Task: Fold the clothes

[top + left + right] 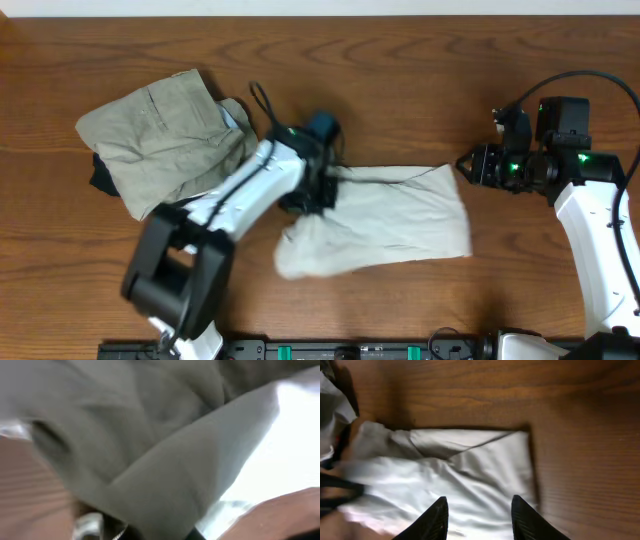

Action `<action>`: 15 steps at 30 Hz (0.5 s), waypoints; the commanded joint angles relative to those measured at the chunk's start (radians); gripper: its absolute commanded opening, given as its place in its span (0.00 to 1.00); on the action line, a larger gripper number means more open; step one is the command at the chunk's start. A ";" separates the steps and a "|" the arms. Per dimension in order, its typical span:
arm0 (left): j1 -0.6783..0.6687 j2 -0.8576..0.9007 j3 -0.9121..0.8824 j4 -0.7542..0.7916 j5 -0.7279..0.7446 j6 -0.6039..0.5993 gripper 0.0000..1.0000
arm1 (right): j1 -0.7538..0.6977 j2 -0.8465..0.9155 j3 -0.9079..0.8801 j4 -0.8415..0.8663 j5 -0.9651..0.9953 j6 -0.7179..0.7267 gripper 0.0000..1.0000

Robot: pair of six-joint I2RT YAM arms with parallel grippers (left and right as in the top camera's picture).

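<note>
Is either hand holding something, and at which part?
The left hand grips the cream garment at its left edge; the right hand holds nothing.

My left arm [235, 200] stretches long and low from its base, the wrist tipped downward at the far end. My left gripper [318, 188] is pinched closed on the near edge of the cream garment [400, 215], and fabric hides its fingers from the wrist camera. My right arm [600, 230] rises from its base, then bends so the wrist points sideways towards my left arm. My right gripper [479, 501] has its black fingers [439, 517] partly apart, tips angled ahead and down.
</note>
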 commanded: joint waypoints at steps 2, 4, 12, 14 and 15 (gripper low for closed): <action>0.002 -0.055 0.192 -0.103 -0.157 0.151 0.06 | -0.006 0.001 0.000 0.014 0.013 -0.013 0.40; -0.014 -0.055 0.220 -0.115 -0.166 0.158 0.06 | -0.006 0.001 0.000 0.018 0.013 -0.013 0.40; -0.159 -0.020 0.226 -0.102 -0.197 0.096 0.06 | -0.006 0.001 0.000 0.016 0.013 -0.013 0.39; -0.211 0.004 0.226 -0.087 -0.219 0.056 0.06 | -0.006 0.001 0.000 0.016 0.013 -0.013 0.39; -0.233 0.017 0.226 -0.077 -0.222 0.040 0.06 | -0.006 0.001 0.000 0.016 0.013 -0.013 0.39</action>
